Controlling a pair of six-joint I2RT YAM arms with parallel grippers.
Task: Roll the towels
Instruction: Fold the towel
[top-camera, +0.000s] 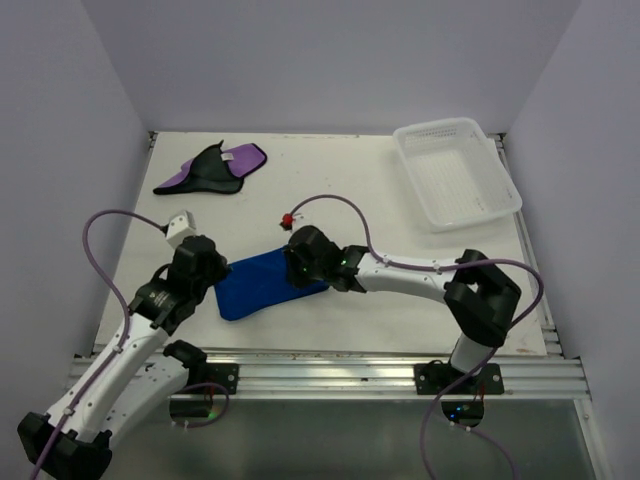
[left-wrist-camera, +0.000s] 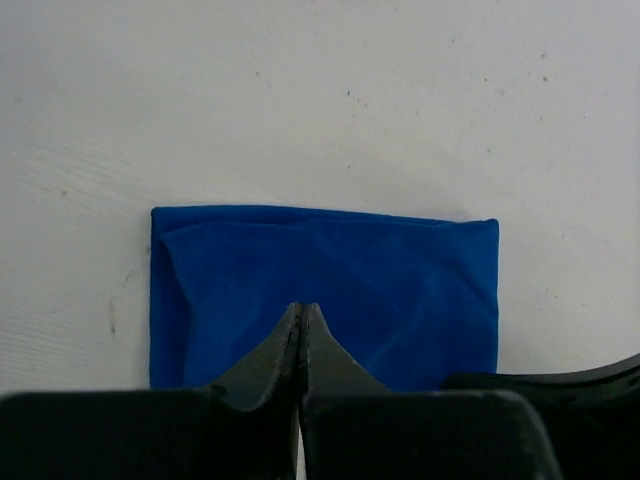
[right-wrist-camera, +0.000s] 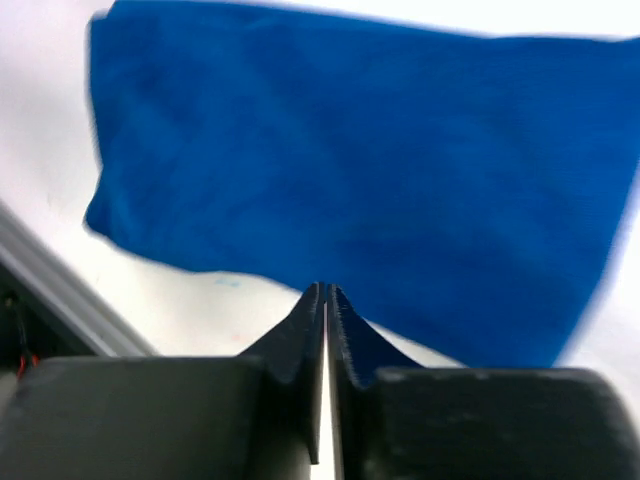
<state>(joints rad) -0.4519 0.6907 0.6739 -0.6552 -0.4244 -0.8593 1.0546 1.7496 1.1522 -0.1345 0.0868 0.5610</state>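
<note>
The blue towel (top-camera: 262, 283) lies folded flat on the white table, near the front. In the left wrist view it (left-wrist-camera: 330, 285) is a neat rectangle. My left gripper (top-camera: 215, 272) sits at its left end, jaws shut with nothing between them (left-wrist-camera: 303, 310), tips over the cloth. My right gripper (top-camera: 298, 265) is at its right end, jaws shut and empty (right-wrist-camera: 325, 292), tips at the towel's (right-wrist-camera: 360, 170) near edge. The purple towel (top-camera: 213, 168), black side partly up with its white tag showing, lies crumpled at the back left, away from both grippers.
A white mesh basket (top-camera: 455, 172) stands at the back right. A small red cable plug sits on the right gripper's wrist camera. The table's metal front rail (top-camera: 320, 365) runs close to the towel. The right gripper's body shows in the left wrist view (left-wrist-camera: 560, 385).
</note>
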